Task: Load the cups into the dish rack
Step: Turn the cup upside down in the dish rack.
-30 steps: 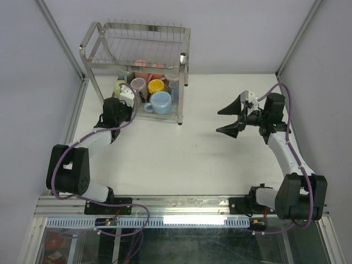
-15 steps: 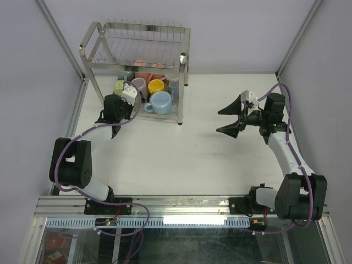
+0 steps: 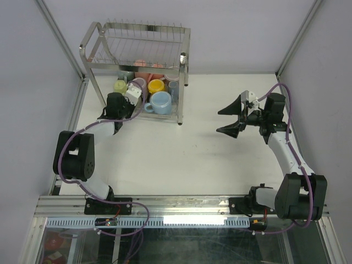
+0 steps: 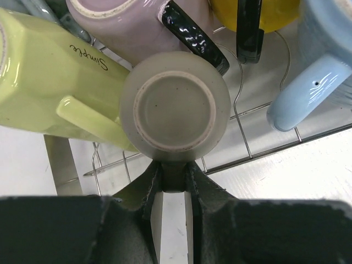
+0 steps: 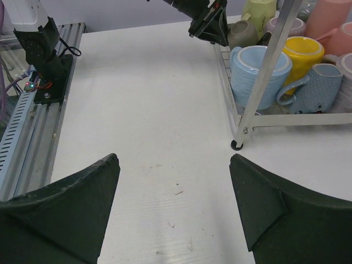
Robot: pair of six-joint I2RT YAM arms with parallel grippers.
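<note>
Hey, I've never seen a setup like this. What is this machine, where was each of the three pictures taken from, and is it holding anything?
These are two robot arms bolted at the near edge of a white table. The wide picture comes from a fixed camera above and behind them. The other two come from a camera on each wrist, so that arm's own fingers show at the bottom. In the far left corner stands a chrome two-tier dish rack, its lower shelf holding several mugs, among them a light blue mug and a yellow mug. The left arm's fingers are pinched shut on a grey-green mug, seemingly by its handle, its bottom facing the wrist camera. The right arm's fingers stand wide open above bare table, holding nothing.
</note>
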